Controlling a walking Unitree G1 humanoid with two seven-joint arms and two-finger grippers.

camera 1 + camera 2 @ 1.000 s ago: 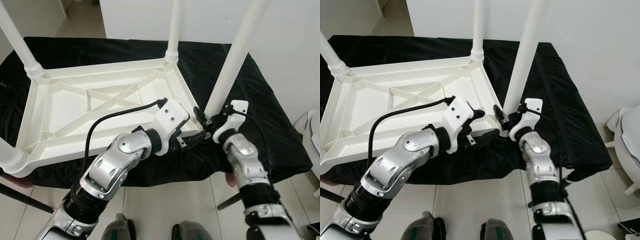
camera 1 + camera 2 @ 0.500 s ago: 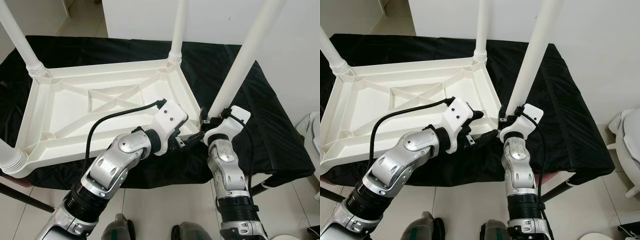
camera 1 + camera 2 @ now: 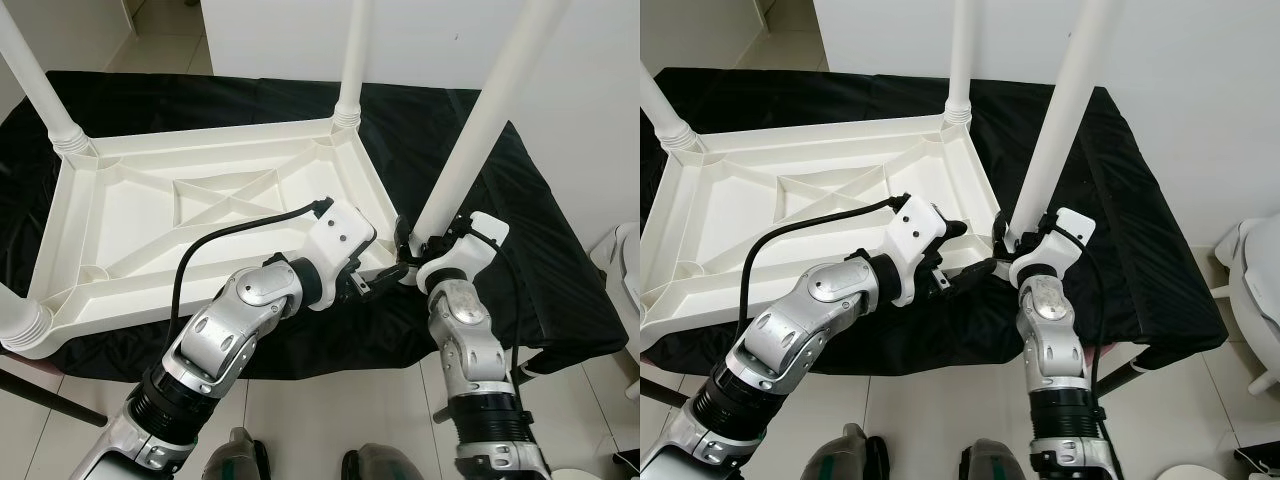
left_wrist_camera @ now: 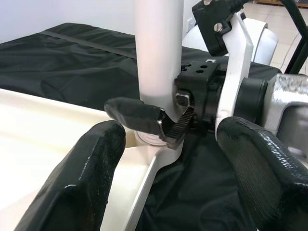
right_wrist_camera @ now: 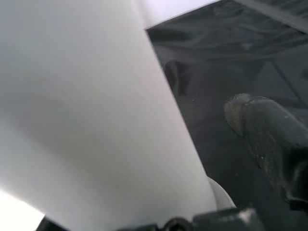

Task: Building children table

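From the left eye view we see the white tabletop lying upside down on a table draped in black cloth, with legs standing up from its corners. The fourth leg rises at the near right corner, its long axis leaning up and slightly away to the right. Our right gripper sits at the foot of that leg, open around it low down. Our left gripper reaches in from the left, just beside the same corner.

The right eye view gives the same layout: the leg's base meets the corner socket between our two grippers, the right one being nearer and already on it.

In the left wrist view our own two fingers are spread wide, holding nothing, with the corner of the tabletop between them. Beyond, one finger of the right gripper sits by the leg right above the socket.

In the right wrist view the leg fills the frame close up, with one black finger on its far side and the cloth behind.

We judge the next move turns on twisting the leg about its axis into the socket, while the left gripper could steady the corner.
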